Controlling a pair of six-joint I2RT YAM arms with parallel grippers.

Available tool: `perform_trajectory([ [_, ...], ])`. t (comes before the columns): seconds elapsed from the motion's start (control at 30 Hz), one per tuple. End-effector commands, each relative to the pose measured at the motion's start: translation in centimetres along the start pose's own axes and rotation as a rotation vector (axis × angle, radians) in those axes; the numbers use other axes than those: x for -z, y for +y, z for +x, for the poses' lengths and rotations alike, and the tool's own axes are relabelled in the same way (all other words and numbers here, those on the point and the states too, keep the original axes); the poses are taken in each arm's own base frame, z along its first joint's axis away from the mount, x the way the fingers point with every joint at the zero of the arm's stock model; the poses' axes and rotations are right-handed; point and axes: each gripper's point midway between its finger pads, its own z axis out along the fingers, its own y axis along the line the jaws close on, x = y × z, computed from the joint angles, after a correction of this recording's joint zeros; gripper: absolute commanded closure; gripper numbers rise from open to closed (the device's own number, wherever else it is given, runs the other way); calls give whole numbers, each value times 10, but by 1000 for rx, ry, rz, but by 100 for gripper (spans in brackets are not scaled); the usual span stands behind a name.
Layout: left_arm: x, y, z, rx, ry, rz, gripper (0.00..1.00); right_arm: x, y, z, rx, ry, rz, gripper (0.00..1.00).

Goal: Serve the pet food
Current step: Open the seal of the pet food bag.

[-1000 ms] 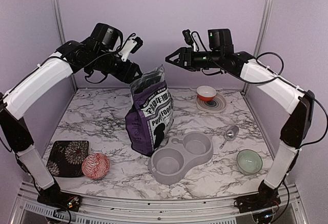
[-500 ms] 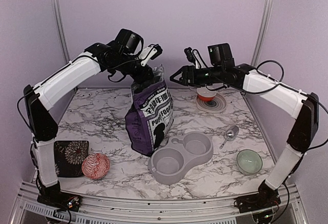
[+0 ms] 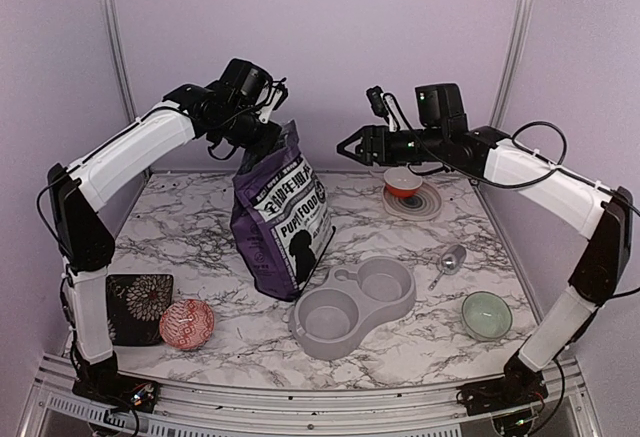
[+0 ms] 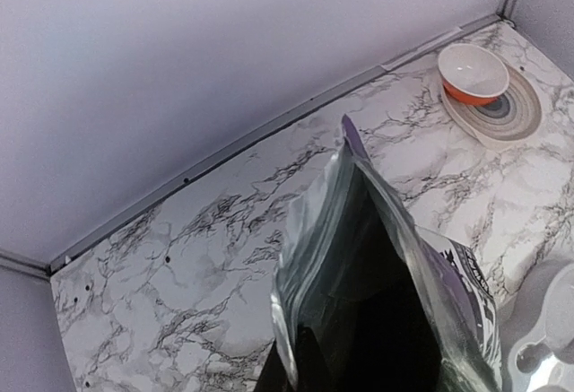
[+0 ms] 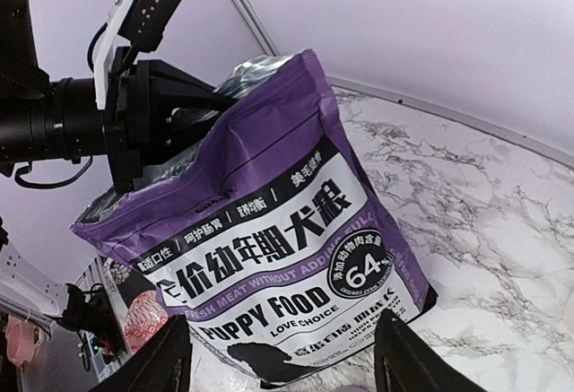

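Marble table [image 3: 200, 247], mid-frame: left gripper [image 3: 264, 134] clenched on top edge of tilted purple bag [image 3: 285, 217]. Upper right of bag, right gripper [image 3: 344, 147] open, holding nothing.

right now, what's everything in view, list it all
bag: one, purple, mid-table, tilted
feeder: one, grey, two empty bowls, front centre
scoop: one, metal, right of feeder
green bowl: one, pale green, front right
orange bowl: one, orange and white, on mat
mat: one, grey rings, back right
red bowl: one, red patterned, front left
plate: one, dark floral, beside red bowl
kibble: none seen; bag's inside too dark
table: one, white marble
left gripper: black, shut on bag's top
right gripper: black, open, in air right of bag
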Motion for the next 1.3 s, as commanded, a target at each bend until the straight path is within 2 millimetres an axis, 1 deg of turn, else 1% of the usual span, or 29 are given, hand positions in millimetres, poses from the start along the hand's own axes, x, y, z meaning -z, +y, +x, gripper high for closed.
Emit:
perform_trajectory([
  [0.0,57,62,-16,289,-112,-213,100,3,4,-35,55,-80,31,34],
  [0.07,60,61,-9,342,-109,-199,100,2,3,-41,54,-95,45,34],
  [0.17,59,52,-3,397,-111,-145,100,-1,6,-52,31,-102,30,34],
  [0.23,60,45,-5,418,-127,-100,100,-4,15,-60,13,-94,-5,34],
  [0.27,62,42,-7,427,-134,-81,100,-4,23,-67,11,-97,-24,34],
  [0.33,64,37,-10,440,-147,-42,100,-8,33,-72,6,-94,-36,33],
  [0.43,72,31,-19,454,-185,13,100,-20,49,-75,17,-84,-39,32],
  [0.47,73,31,-21,457,-196,22,100,-21,56,-81,26,-91,-39,32],
  [0.6,82,28,-31,477,-240,61,100,-41,69,-80,33,-62,-24,31],
  [0.7,87,21,-34,491,-266,114,100,-59,73,-73,33,-36,-22,30],
  [0.97,88,11,-31,526,-289,181,100,-79,96,-66,25,-23,-92,31],
  [1.03,90,9,-32,532,-294,195,100,-82,94,-62,23,-15,-71,31],
  [1.07,91,8,-32,535,-296,201,100,-84,89,-60,22,-11,-45,31],
  [1.17,94,7,-33,543,-310,211,100,-87,64,-51,10,7,85,34],
  [1.2,95,7,-33,544,-314,216,100,-88,60,-49,7,10,113,35],
  [1.27,95,6,-34,550,-317,218,100,-90,59,-42,-4,24,134,36],
])
